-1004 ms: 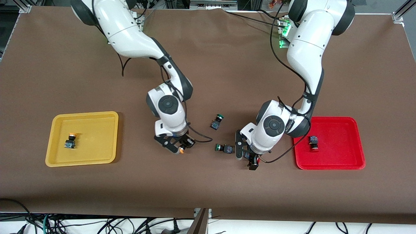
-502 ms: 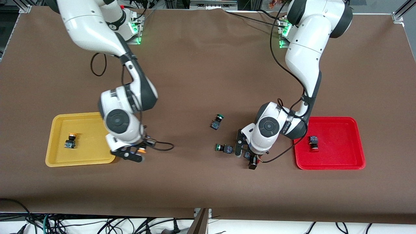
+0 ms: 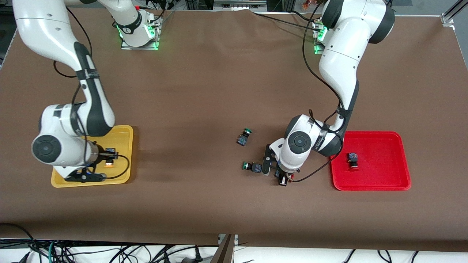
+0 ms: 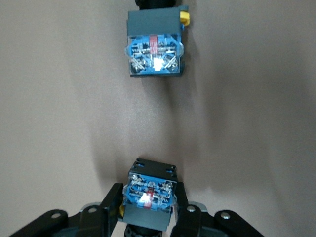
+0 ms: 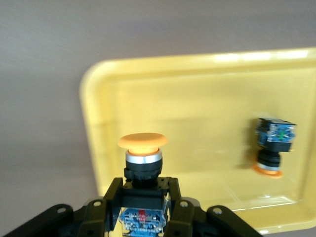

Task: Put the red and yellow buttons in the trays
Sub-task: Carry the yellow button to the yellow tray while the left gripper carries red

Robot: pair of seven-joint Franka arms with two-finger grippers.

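Big counter (image 3: pixel 226 73) with a brown cover, silver frame corners poking out at 11 and 1 o'clock, a messy tangle of black cables (image 3: pixel 109 252) on the pale floor down at 6

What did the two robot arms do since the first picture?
The right gripper carried its yellow button from mid-table to over the yellow tray, staying shut on it. The left gripper stayed over the same spot and closed on the red button. The green buttons, the red tray and the buttons already in both trays stayed put.
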